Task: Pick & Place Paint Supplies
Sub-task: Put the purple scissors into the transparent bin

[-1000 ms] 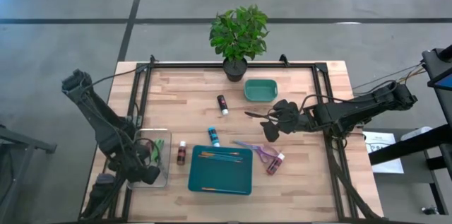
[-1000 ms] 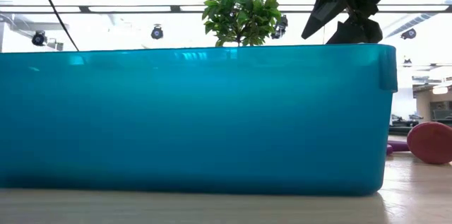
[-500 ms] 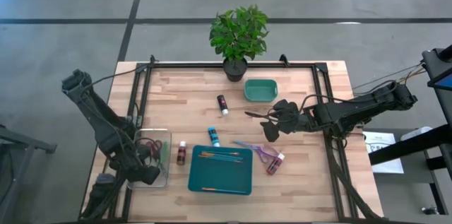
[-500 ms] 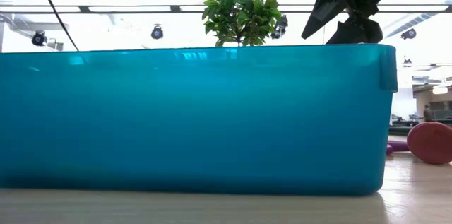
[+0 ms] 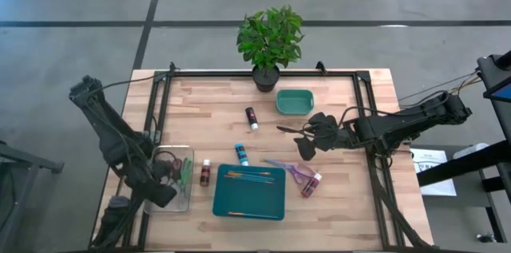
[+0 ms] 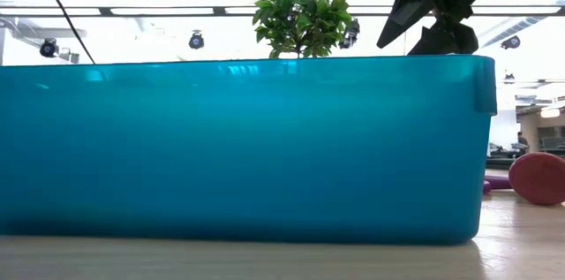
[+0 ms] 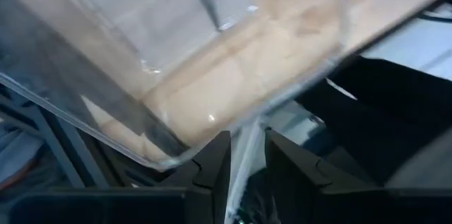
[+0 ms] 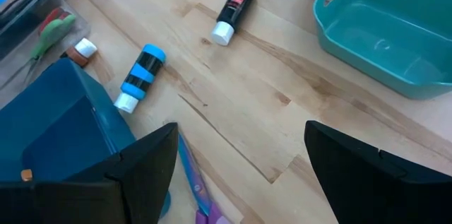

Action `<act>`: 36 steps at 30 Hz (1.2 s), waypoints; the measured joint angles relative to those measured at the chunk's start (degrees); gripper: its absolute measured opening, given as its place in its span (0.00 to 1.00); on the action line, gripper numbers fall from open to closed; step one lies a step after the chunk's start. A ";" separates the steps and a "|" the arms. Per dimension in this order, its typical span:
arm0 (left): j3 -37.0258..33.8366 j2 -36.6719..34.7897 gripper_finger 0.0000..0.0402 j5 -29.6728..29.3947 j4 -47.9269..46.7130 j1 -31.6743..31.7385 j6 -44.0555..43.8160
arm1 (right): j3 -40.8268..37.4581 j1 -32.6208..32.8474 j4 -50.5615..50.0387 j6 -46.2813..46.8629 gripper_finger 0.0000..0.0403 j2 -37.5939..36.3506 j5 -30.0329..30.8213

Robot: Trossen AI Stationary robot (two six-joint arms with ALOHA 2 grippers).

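Wooden table (image 5: 335,205): at seven o'clock the left gripper (image 5: 160,191) is seen with fingers slightly parted above the clear tray. Wide open and empty, the right gripper (image 5: 313,137) is poised at three o'clock, apparently for the blue bottle (image 5: 241,155) lying centrally.

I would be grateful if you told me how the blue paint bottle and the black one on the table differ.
The blue bottle has a blue body crossed by a black band; the black bottle is black with a reddish label. The blue bottle lies close by the teal tray; the black bottle lies nearer the green bin. Both have white caps and lie on their sides on the table, apart from both grippers.
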 joint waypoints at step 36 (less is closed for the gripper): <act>6.52 -7.53 0.25 -25.64 2.69 0.03 12.41 | -2.82 0.66 -2.40 -36.37 0.75 1.24 -27.29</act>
